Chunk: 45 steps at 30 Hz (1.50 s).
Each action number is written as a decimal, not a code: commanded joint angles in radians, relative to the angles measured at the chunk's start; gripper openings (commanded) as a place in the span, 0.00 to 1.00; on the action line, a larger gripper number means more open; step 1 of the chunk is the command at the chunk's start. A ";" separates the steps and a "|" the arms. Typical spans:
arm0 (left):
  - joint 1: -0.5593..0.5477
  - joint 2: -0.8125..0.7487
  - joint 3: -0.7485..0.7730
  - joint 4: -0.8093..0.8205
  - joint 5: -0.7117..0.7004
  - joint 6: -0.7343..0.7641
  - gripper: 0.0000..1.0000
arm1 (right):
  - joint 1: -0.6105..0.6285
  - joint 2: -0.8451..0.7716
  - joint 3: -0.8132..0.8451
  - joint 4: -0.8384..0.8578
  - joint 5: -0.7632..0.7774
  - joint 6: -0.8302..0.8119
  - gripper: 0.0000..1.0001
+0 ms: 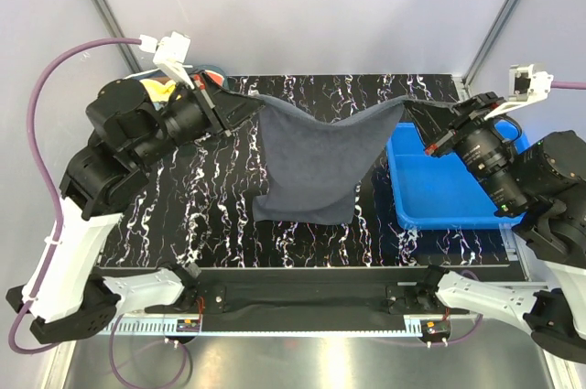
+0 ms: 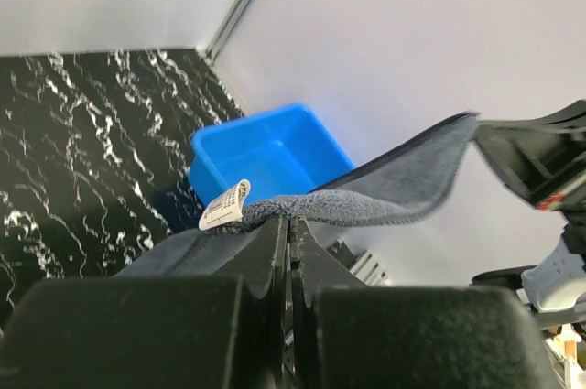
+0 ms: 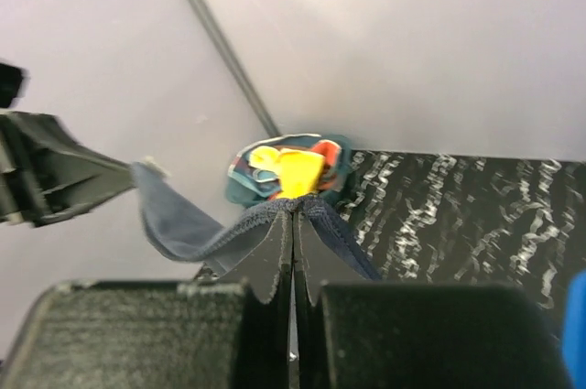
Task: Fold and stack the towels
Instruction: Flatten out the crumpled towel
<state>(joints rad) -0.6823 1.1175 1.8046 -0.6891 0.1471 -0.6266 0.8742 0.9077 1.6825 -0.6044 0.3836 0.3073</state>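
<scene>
A dark grey-blue towel hangs spread above the black marbled table, held by its two top corners. My left gripper is shut on its left corner, which carries a white tag. My right gripper is shut on its right corner. The towel's lower edge droops toward the table's middle. The other towels, yellow, orange-red and teal, lie bunched in a basket at the table's back left, partly hidden behind my left arm in the top view.
A rigid blue plastic bin stands at the right of the table, under my right arm; it also shows in the left wrist view. White enclosure walls with metal frame posts surround the table.
</scene>
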 commanded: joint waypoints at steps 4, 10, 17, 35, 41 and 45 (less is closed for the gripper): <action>-0.006 -0.024 0.035 0.092 0.017 0.021 0.00 | -0.004 0.062 0.054 0.158 -0.193 -0.077 0.00; -0.006 0.053 0.221 0.097 -0.044 0.093 0.00 | -0.004 0.128 0.190 0.170 -0.092 -0.253 0.00; -0.006 0.015 0.167 0.223 0.061 0.025 0.00 | -0.004 0.037 0.157 0.216 -0.164 -0.273 0.00; -0.006 0.106 0.369 0.085 -0.113 0.120 0.00 | -0.003 0.086 0.158 0.379 -0.062 -0.379 0.00; 0.113 0.229 0.389 -0.023 -0.223 0.167 0.00 | -0.006 0.224 0.106 0.585 0.219 -0.656 0.00; 0.243 0.280 0.313 0.046 -0.097 0.133 0.00 | -0.084 0.376 0.098 0.638 0.196 -0.692 0.00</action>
<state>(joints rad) -0.5091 1.3476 2.1662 -0.6579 0.0151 -0.4995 0.8478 1.1851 1.7927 -0.0734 0.5098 -0.2783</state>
